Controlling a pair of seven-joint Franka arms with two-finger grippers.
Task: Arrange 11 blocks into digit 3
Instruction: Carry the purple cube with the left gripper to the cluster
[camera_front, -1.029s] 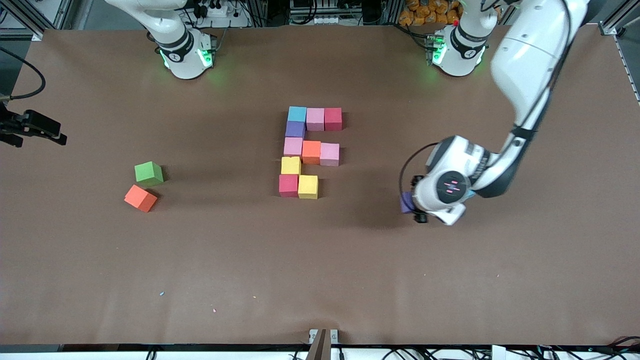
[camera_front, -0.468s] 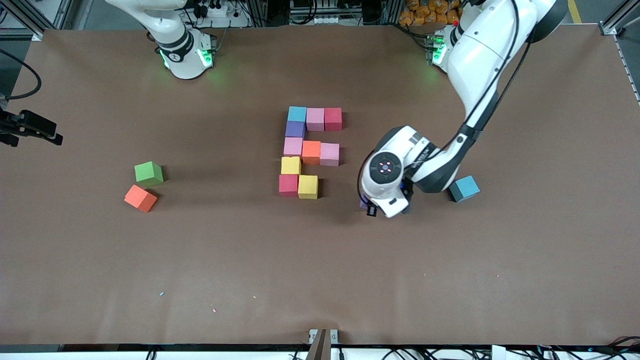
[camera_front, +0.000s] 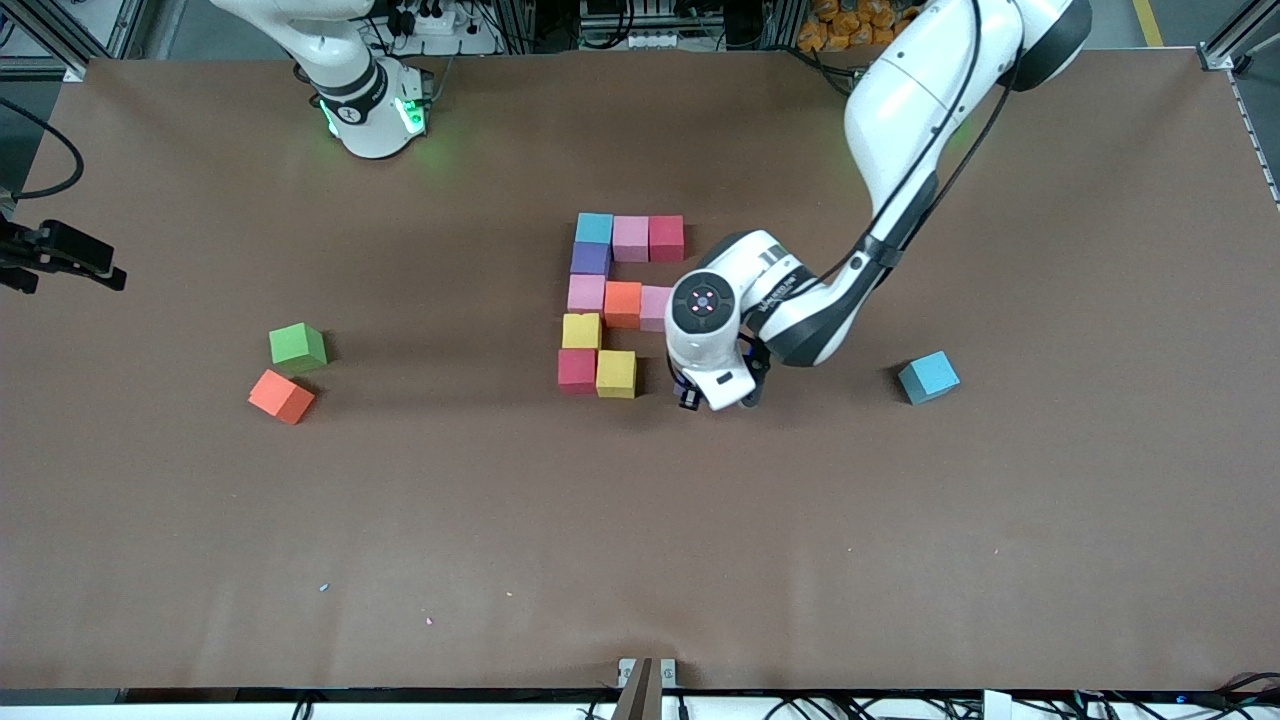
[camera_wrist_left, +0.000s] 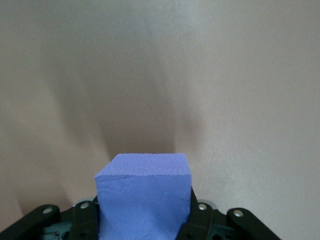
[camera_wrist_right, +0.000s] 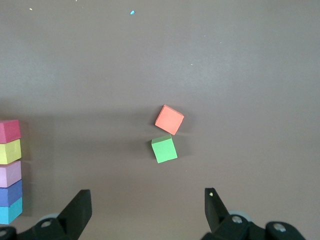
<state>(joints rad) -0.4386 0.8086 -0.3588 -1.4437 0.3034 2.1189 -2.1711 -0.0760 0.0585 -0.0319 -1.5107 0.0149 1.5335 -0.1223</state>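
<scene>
I am carrying a purple block (camera_wrist_left: 144, 197) pinched tight between the left gripper's (camera_front: 712, 392) fingers (camera_wrist_left: 198, 215), over bare surface (camera_front: 640, 520) just beside the yellow block (camera_front: 616, 374) that is ending the unfinished digit 3 (camera_front: 612, 300). I am squaring it to that row so it will touch without nudging. The right gripper (camera_wrist_right: 145, 210) is waiting wide open, empty, above the orange block (camera_wrist_right: 169, 119) and green cube (camera_wrist_right: 164, 149).
</scene>
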